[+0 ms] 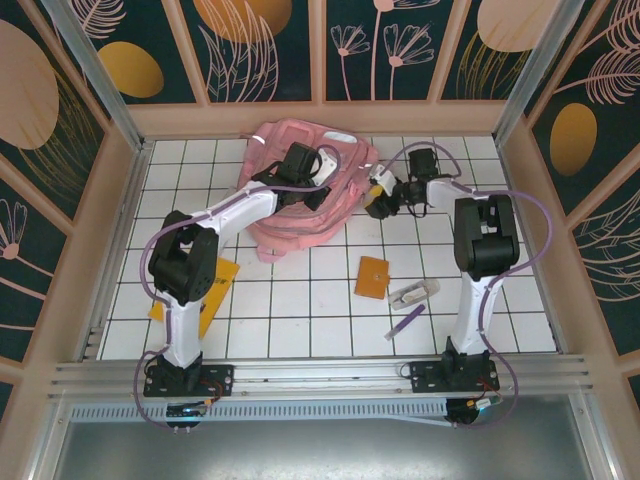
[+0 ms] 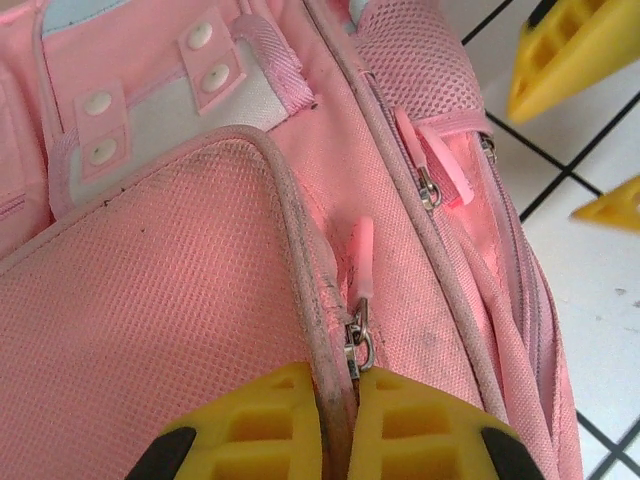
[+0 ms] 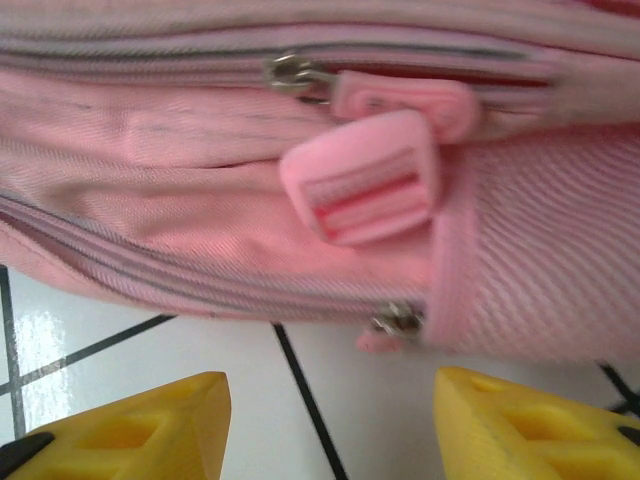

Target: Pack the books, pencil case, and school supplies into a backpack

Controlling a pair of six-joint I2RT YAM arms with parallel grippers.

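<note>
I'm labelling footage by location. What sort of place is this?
Probably a robot test cell, not a classroom: a white gridded tabletop boxed in by leaf-patterned panels, with a left arm and right arm bolted to an aluminium rail.

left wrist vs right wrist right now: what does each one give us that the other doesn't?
Left wrist: the left gripper is shut on the backpack at its mesh-pocket seam, beside a zipper slider. A white patch with snaps sits above.
Right wrist: the right gripper is open over the tiles, not touching the backpack. It faces a buckle and a top slider.
Both: pink backpack fabric, zippers and the white tiled table.
</note>
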